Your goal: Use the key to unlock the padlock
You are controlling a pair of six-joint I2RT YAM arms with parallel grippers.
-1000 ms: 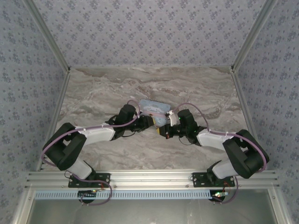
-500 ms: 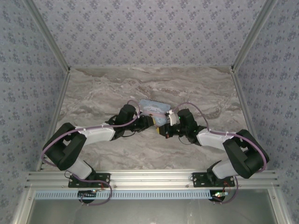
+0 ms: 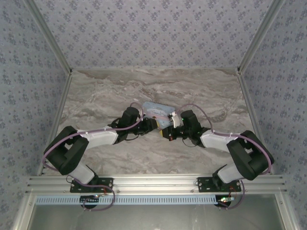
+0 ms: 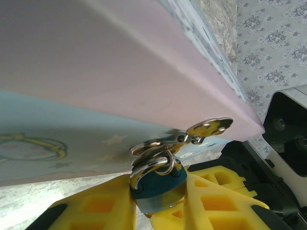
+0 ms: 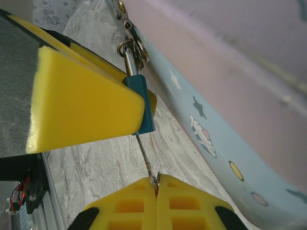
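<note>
Clamping the padlock [image 4: 158, 184] in my left gripper [image 4: 159, 182], I had its yellow fingers [image 4: 96, 206] shut on the teal body, just below the cartoon-printed tin [image 4: 96, 72]. Its shackle [image 4: 152, 163] ran through the tin's metal hasp rings [image 4: 208, 128]. My right gripper [image 5: 156, 186] was pinched together on the key [image 5: 145, 155], a thin metal sliver reaching up to the padlock's underside. The tip looked seated in the keyhole, hard to confirm. Both grippers met at the tin's near edge over the marble table [image 3: 96, 96].
</note>
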